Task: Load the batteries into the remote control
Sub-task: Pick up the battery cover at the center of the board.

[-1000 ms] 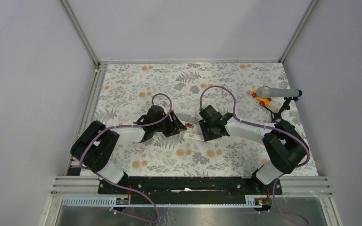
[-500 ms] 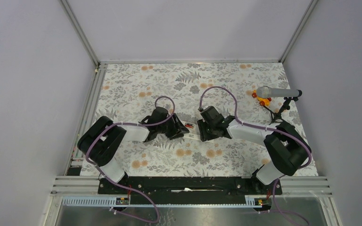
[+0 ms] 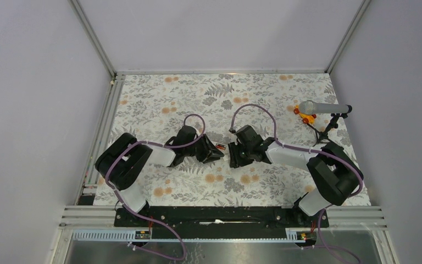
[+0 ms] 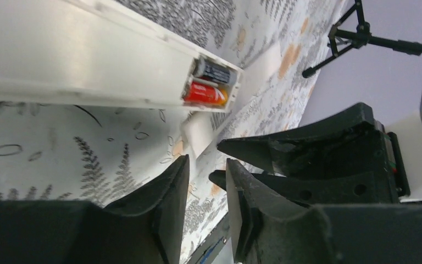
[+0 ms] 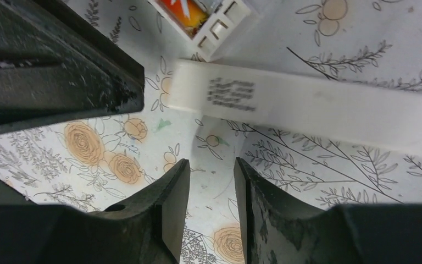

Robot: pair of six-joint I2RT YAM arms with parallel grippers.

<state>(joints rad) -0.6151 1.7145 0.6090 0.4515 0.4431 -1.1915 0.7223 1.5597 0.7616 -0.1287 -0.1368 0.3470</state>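
Observation:
The white remote control (image 4: 88, 60) lies across the top of the left wrist view, its end compartment open. Two batteries sit side by side in it, a red one (image 4: 204, 93) and a dark one (image 4: 214, 71). The red battery (image 5: 189, 11) and the remote's end (image 5: 222, 25) also show in the right wrist view. In the top view only a red speck of the batteries (image 3: 218, 146) shows between the grippers. My left gripper (image 4: 207, 181) is narrowly open and empty just off the remote's end. My right gripper (image 5: 211, 176) is narrowly open and empty near the flat white cover strip (image 5: 318, 107).
The two grippers (image 3: 215, 153) (image 3: 232, 157) face each other closely at the table's middle. A grey microphone (image 3: 314, 106) on a black stand (image 3: 329, 124) with an orange toy piece (image 3: 306, 116) stands at the right edge.
My left gripper has moved right and my right gripper slightly left, so they now nearly meet. The white strip seen between them earlier is now hidden in the top view.

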